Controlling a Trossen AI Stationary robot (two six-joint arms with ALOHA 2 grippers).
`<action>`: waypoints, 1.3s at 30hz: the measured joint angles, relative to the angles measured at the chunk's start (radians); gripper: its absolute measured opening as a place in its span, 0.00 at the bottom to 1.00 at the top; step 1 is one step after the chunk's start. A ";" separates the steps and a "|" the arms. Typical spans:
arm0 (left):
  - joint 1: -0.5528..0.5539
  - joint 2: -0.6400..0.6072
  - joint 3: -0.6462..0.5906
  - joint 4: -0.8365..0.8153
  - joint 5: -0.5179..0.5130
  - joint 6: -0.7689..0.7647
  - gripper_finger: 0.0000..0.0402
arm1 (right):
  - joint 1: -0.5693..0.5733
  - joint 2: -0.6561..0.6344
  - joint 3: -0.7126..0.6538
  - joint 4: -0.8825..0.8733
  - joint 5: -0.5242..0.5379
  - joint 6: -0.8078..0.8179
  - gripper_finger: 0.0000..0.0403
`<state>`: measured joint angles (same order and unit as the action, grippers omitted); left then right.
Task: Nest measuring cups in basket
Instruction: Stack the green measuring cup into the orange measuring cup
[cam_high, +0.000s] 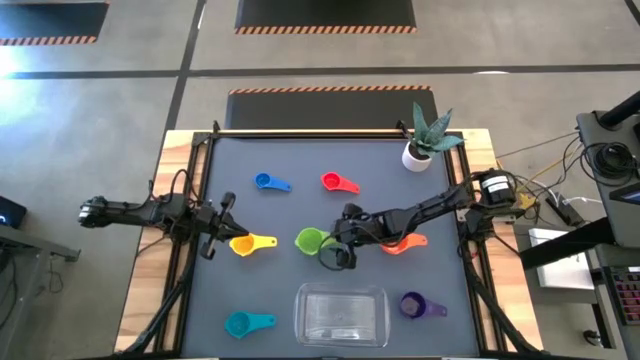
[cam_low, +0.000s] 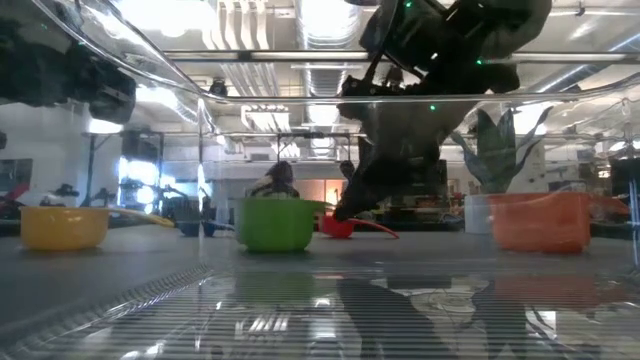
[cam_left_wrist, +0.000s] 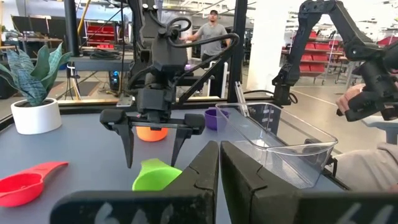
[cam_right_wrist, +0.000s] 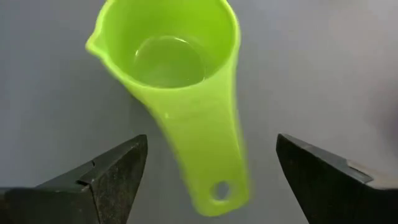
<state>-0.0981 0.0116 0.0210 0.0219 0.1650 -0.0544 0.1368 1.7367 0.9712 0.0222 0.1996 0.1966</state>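
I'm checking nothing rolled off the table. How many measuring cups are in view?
7: blue and red at the back, yellow, green and orange mid-table, teal and purple flanking the basket.

From overhead my right arm covers part of the orange cup (cam_high: 400, 245) behind the fingers. In the right wrist view both fingers (cam_right_wrist: 118, 171) are cut off, and the green cup (cam_right_wrist: 171, 68) between them loses its rim.

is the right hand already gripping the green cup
No: the right hand is open, its fingers standing apart on either side of the green cup's handle without touching it.
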 joint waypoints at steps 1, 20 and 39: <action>0.000 0.000 0.000 0.000 0.000 0.000 0.00 | 0.000 0.000 0.002 -0.013 -0.001 0.000 0.85; 0.000 0.001 0.000 0.000 0.000 0.000 0.00 | 0.001 -0.008 0.006 -0.006 -0.077 -0.040 0.81; 0.000 0.001 0.000 0.000 0.000 0.000 0.00 | 0.001 -0.008 0.006 -0.008 -0.069 -0.083 0.45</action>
<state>-0.0978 0.0124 0.0209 0.0223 0.1651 -0.0544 0.1375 1.7290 0.9768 0.0142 0.1307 0.1136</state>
